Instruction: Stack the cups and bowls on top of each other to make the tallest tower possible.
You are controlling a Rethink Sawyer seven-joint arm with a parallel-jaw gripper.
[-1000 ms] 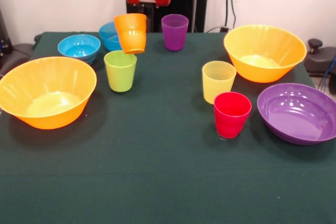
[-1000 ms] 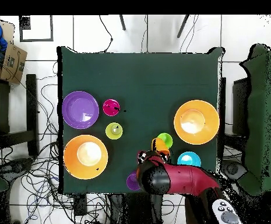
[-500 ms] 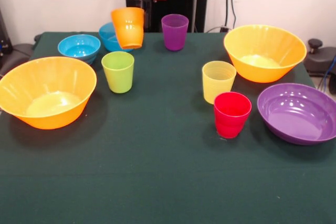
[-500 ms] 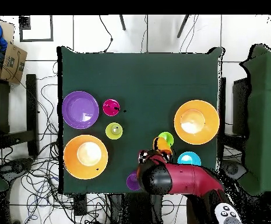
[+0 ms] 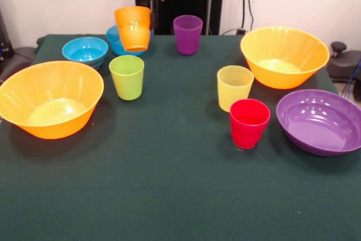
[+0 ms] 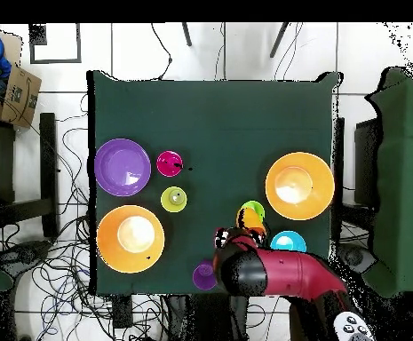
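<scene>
front view
gripper [image 5: 145, 5]: under the red arm head at the top edge, pinching the orange cup [image 5: 133, 28] at its rim
orange cup: off the table, mouth up, slightly tilted, in front of the deeper blue bowl [image 5: 117, 39]
cyan bowl [image 5: 85, 49]: just left of the deeper blue bowl
lime green cup [image 5: 127, 76]: upright on the cloth, below the orange cup, apart from it
purple cup [image 5: 188, 34]: upright at the far edge
yellow cup [image 5: 234, 87], red cup [image 5: 249, 122]: close together, right of centre
orange bowls [image 5: 49, 98] [image 5: 284, 56]: one far left, one right
purple bowl [image 5: 320, 121]: right edge, just beside the red cup
tower: none, nothing stacked

overhead view
arm [image 6: 281, 273]: reaches in from the bottom, covering the deeper blue bowl
orange cup: at the arm's tip, overlapping the lime green cup's edge
table [image 6: 218, 115]: green cloth, top quarter bare
</scene>
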